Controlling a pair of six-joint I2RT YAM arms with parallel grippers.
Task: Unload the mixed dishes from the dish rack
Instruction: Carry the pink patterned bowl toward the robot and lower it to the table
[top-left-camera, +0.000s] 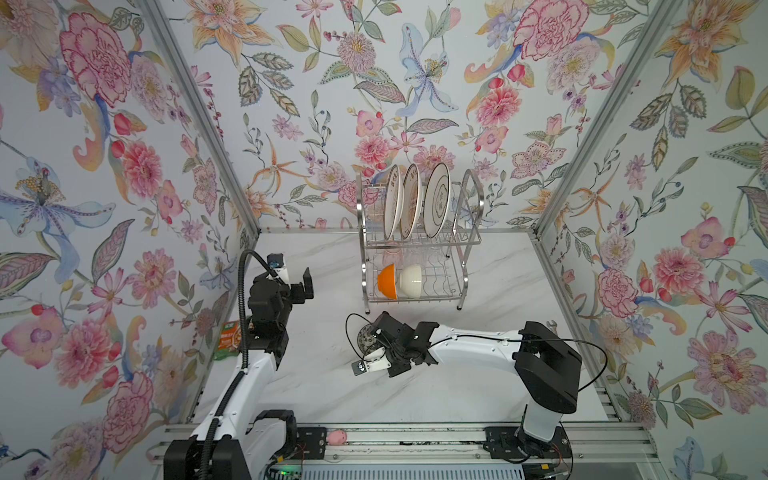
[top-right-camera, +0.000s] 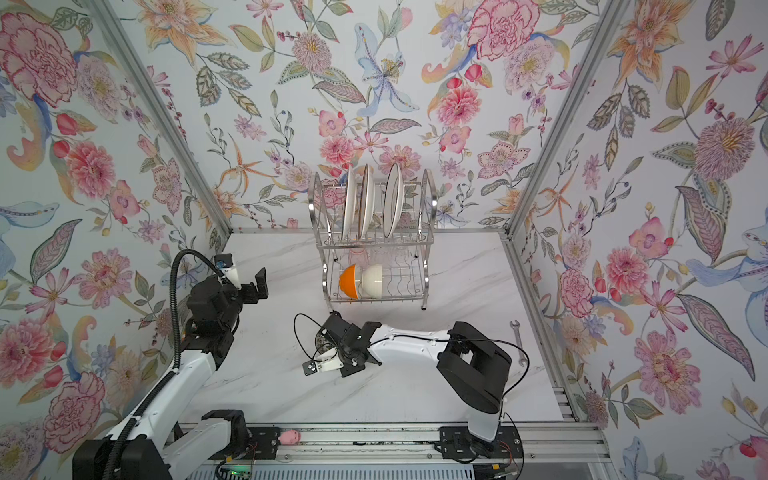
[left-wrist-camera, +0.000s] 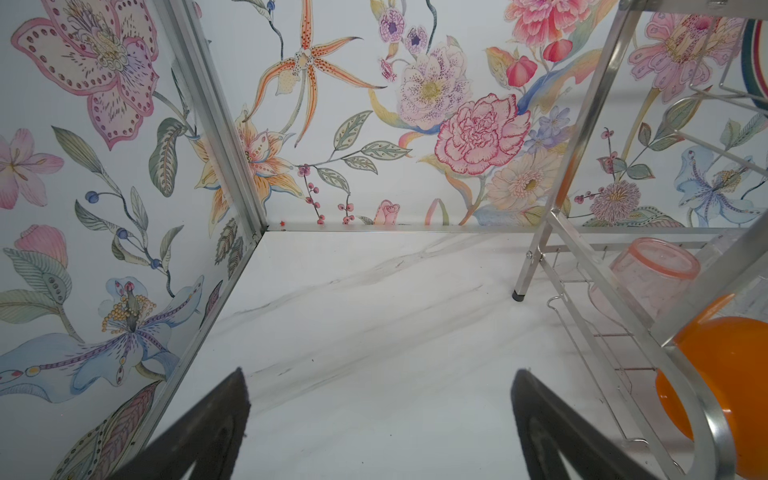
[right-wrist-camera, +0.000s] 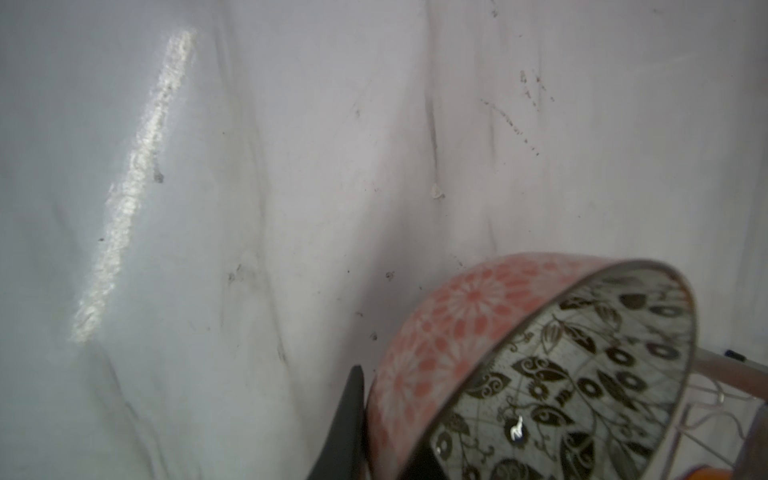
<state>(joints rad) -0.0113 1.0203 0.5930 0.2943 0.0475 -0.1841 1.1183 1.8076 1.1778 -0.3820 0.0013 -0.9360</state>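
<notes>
Pink floral print outside, black leaf print inside: the pink-patterned bowl (right-wrist-camera: 478, 316) is pinched at its rim by the right fingers (right-wrist-camera: 353, 415), which are closed on the wall, 1 outside and 1 inside. The bowl is carried tilted, mouth turned sideways, low over the surface (top-left-camera: 316, 382) just in front of the dish rack (top-left-camera: 477, 195). Whether it touches the surface cannot be told.

Left fingers (left-wrist-camera: 208, 428): spread wide, nothing held, raised beside the rack's left end.

Not yet unloaded:
- 3 plates (top-left-camera: 411, 199), upright in the upper-tier slots.
- Orange bowl (top-left-camera: 387, 280) and cream bowl (top-left-camera: 411, 280), on edge on the lower tier.
- Pink tumbler (left-wrist-camera: 652, 266), behind the orange bowl on the same tier.

Handling note, as judged: the step is taken to be the set-down of the held bowl.
- The wrist is best rolled until the foot faces down and the rim is level, and only then lowered.
- Release is best withheld until the base sits flat, since a thin rim pinch gives little hold against swing.
- A spot well clear of the rack's front feet is preferred, so that later reaches are not blocked.
- The fingers are then to be opened and lifted straight up, so that the inner finger is not dragged against the wall.
</notes>
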